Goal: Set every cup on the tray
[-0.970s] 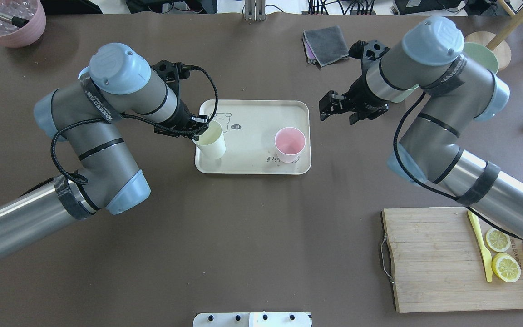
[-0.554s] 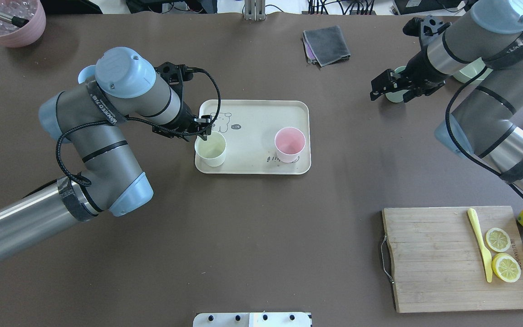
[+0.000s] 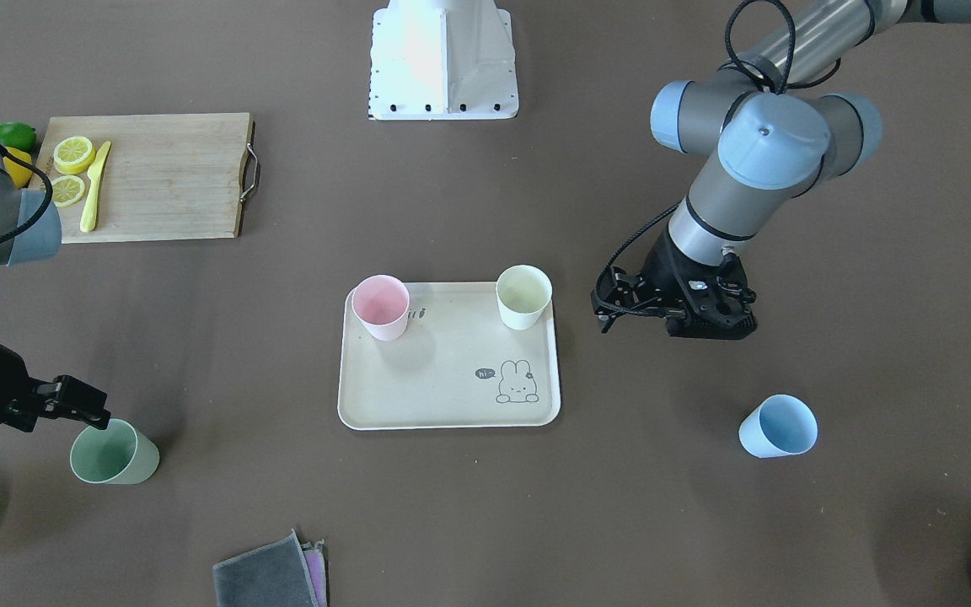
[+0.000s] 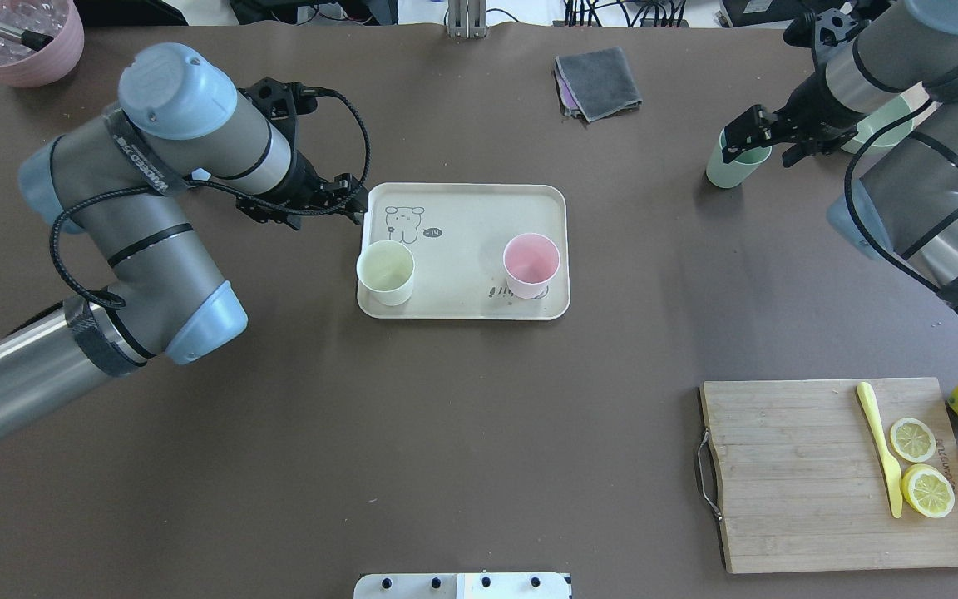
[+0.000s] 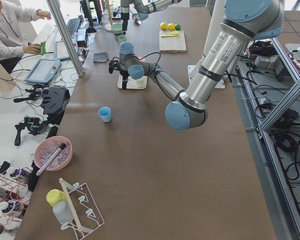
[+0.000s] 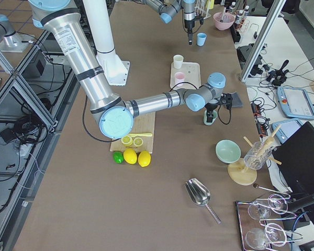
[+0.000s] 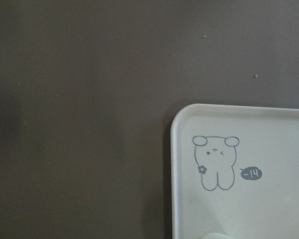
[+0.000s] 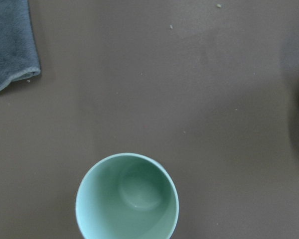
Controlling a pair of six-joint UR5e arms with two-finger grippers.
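Two end effectors were at work, each at its own end of the tray. The right end effector (image 4: 766,141) hung with jaws spread wide and empty just above the green cup (image 4: 728,166). That cup stood upright on the table (image 4: 479,433), well to the right of the tray (image 4: 462,190). The left end effector (image 4: 346,202) hovered by the tray's far left corner, jaws apart and holding nothing, just beyond the cream cup (image 4: 386,270). The cream cup and the pink cup (image 4: 530,262) stood on the tray's near side, so half the task looked done.

The step in hand seemed to be picking up the green cup. That called for a descent, a pinch on the cup's wall, then a carry to the tray's bare far strip, clear of the pink cup. The blue cup (image 3: 776,426) sat far to the left, well apart from the tray. A grey cloth (image 4: 599,81) and a pale bowl (image 4: 882,125) lay near but off that line, and the board (image 4: 787,474) was well apart.
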